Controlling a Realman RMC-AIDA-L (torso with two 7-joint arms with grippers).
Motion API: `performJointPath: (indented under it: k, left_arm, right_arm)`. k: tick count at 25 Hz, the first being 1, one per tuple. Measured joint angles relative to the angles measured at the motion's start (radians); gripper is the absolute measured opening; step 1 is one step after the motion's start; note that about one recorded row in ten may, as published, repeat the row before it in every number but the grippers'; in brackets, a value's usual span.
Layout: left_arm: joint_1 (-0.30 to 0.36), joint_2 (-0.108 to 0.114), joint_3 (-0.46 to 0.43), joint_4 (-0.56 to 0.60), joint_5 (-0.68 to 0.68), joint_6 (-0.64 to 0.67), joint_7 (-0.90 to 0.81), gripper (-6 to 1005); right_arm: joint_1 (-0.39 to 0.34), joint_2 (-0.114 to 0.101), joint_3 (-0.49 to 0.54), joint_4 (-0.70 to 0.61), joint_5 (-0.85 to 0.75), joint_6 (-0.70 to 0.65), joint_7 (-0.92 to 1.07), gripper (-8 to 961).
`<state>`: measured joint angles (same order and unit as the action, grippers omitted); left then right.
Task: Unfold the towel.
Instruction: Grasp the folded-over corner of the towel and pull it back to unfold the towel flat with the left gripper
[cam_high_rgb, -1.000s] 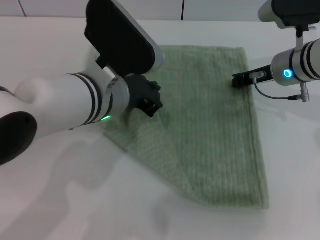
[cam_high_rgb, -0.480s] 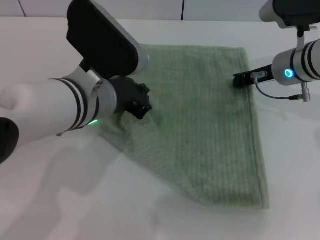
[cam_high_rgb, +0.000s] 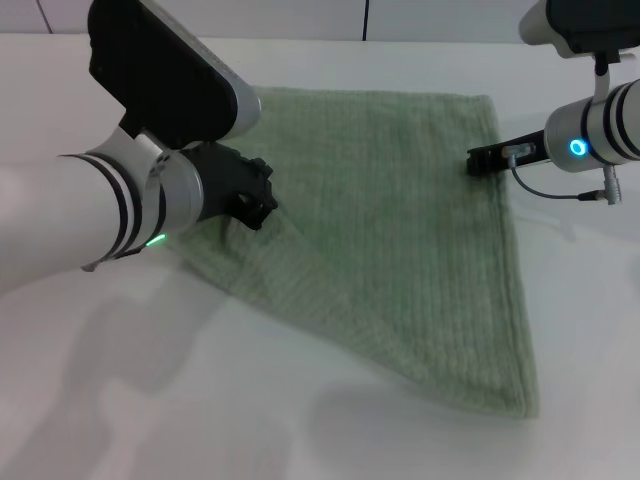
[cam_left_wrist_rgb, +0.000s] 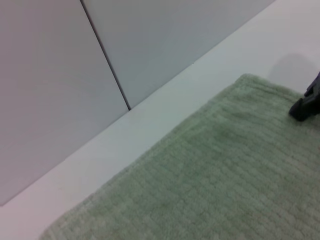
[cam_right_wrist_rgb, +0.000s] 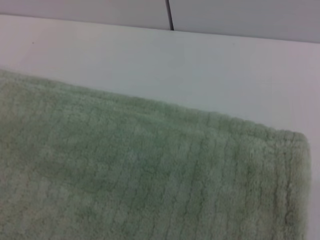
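Left gripper (cam_high_rgb: 250, 200) has slid toward 9 o'clock over the last second, dragging the towel's (cam_high_rgb: 400, 230) near-left flap with it. That corner sat nearer table centre before; now it is pulled out, and the diagonal edge running from about 9 o'clock down to the 5 o'clock corner lies longer and flatter. The cloth bunches slightly right at the fingertips, so the fingers look clamped on a pinch of towel, though the contact itself is half hidden by the wrist.

Right gripper (cam_high_rgb: 482, 160) has not shifted in that time: it sits at the towel's right edge, around 2 o'clock of the cloth, low on the fabric. Whether its fingers are spread or pinched, cannot tell. Judging by its position, it is anchoring that side while the left arm pulls.

Towel lies flat on the white table (cam_high_rgb: 200, 400), spanning centre to right, with the top hem along 12 o'clock and the far-right corner near the right gripper. The left wrist view shows the towel (cam_left_wrist_rgb: 225, 175) lying short of the back wall's base; the right wrist view shows a hemmed corner of towel (cam_right_wrist_rgb: 150, 175) lying flat.

Task reading: the unfold is well along, and the shape is still more triangular than square on the left. More pull toward 8–9 o'clock is likely needed. Risk: the pinch slips, or the whole towel drags if the right side is not held.
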<state>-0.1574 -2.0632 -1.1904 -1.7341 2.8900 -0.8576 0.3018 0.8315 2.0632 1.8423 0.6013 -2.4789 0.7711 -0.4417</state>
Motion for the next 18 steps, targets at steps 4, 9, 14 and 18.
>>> performJointPath:
  k: [4,9,14,18]
  left_arm:
    - [0.019,0.000,-0.002,-0.025,0.000,-0.003,0.004,21]
    - [0.022,0.000,-0.004,-0.035,0.000,-0.039,0.004,21]
    - [0.027,0.000,-0.005,-0.071,0.000,-0.099,0.003,21]
    - [0.032,0.001,-0.019,-0.103,0.000,-0.174,0.003,21]
  right_arm:
    - [0.000,0.000,0.000,0.000,0.000,0.000,0.000,0]
    - [0.000,0.000,0.000,0.000,0.000,0.000,0.000,0]
    - [0.000,0.000,0.000,0.000,0.000,0.001,0.000,0]
    - [0.000,0.000,0.000,0.000,0.000,0.001,0.001,1]
